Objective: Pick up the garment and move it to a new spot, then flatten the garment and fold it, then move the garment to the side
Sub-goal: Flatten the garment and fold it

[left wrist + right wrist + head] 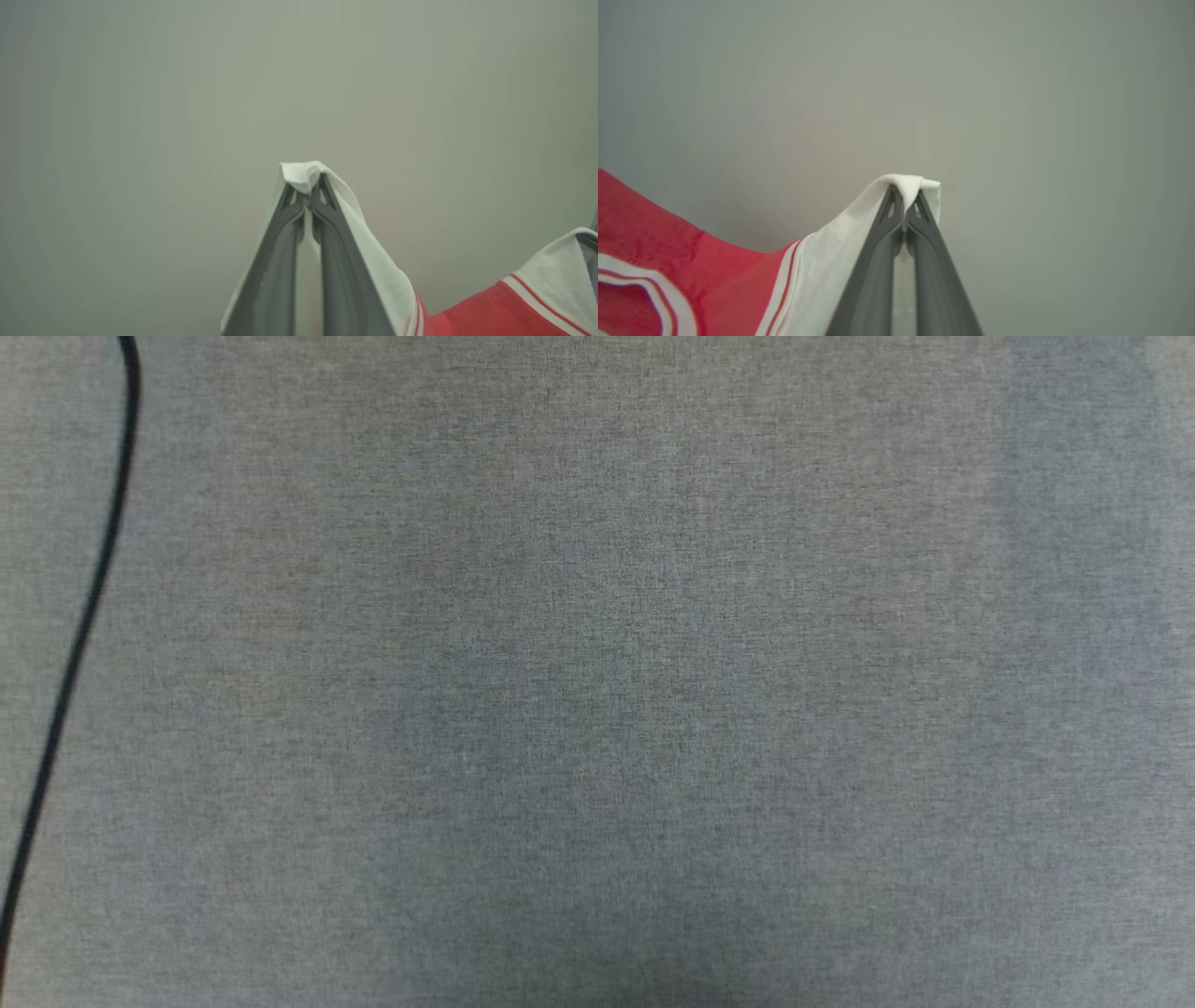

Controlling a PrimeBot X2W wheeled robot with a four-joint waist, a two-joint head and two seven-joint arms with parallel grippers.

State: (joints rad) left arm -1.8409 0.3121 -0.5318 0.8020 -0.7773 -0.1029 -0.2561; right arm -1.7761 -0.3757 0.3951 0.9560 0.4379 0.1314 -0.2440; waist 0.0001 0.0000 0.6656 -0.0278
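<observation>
Your garment (472, 317) is strung between the two end effectors, gripped by a white sleeve on each side. The left end effector (308, 198) has its dark fingers pressed together on a folded tip of sleeve (373, 252), and the cloth drapes over one finger and runs down to the red body. The right end effector (904, 205) is pinched just as tight on the other sleeve, which falls away into the red. Behind the cloth in both wrist views you have a plain, blurred grey surface. From the head camera you see the bench (597, 672), covered in grey woven cloth with soft darker bands of shadow. A black cable (84, 616) runs down its left side, from the top edge to the bottom corner. The frame edges cut off most of the shirt, so you cannot tell whether its lower part touches the bench. In the left wrist view a dark sliver (589, 242) sits on the far sleeve corner, too little of it to name. The fabric is thin and soft, with red-and-white stripe trim (537, 298) where sleeve meets body, and a curved striped band (644, 280) low in the right wrist view
</observation>
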